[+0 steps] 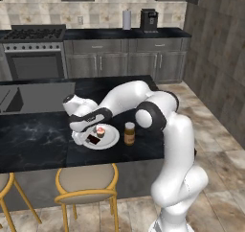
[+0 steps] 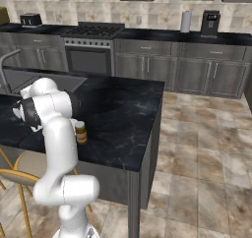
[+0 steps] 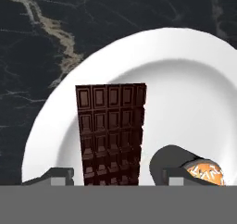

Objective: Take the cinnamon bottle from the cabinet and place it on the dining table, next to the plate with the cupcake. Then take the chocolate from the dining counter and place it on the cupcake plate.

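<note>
Left base view: at centre frame the plate (image 1: 109,139) carries the cupcake (image 1: 100,131) and the chocolate (image 1: 93,140), with the cinnamon bottle (image 1: 129,133) just right of it on the dining table (image 1: 38,140). This looks like the final release.

Right base view: the bottle stands left of centre.

Hand view: the gripper (image 3: 111,176) fingers stand spread, flanking the bar's lower end; contact unclear. Next, lift clear.
</note>
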Available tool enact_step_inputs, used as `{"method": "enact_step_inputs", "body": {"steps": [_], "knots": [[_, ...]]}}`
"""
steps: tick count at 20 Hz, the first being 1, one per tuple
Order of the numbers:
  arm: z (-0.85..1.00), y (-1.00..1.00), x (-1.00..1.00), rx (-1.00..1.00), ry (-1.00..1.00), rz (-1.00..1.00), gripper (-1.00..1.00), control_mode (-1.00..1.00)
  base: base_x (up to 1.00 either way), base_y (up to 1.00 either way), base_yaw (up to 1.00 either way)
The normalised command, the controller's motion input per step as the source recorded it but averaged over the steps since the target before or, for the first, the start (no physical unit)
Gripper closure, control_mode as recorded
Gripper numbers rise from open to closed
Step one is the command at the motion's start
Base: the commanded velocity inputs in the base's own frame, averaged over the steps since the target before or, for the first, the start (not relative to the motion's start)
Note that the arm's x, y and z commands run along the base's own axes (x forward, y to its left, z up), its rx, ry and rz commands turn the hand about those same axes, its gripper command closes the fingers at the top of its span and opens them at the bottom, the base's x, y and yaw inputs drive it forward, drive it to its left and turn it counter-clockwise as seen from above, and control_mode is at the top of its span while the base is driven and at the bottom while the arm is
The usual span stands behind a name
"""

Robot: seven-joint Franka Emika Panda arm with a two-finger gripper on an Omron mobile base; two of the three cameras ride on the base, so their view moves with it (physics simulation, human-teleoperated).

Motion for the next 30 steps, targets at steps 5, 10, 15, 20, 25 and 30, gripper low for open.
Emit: {"method": "enact_step_inputs", "body": {"steps": [5,10,15,20,25,30], "knots": [[0.02,-0.03,0.03,0.00,-0.08,-0.10,-1.00,-1.00,0.00,0.00,0.00],[0.40,-0.01,-0.05,0.00,-0.11,-0.07,-1.00,-1.00,0.00,0.00,0.00],[0.79,0.07,-0.34,0.00,-0.10,0.00,-1.00,-1.00,0.00,0.00,0.00],[0.98,-0.05,-0.38,0.00,-0.11,-0.03,-1.00,-1.00,0.00,0.00,0.00],[0.93,-0.39,-0.61,0.10,-0.10,-0.02,-1.00,-1.00,0.00,0.00,0.00],[0.72,-0.73,-0.69,0.27,-0.06,0.00,-1.00,-1.00,0.00,0.00,0.00]]}}
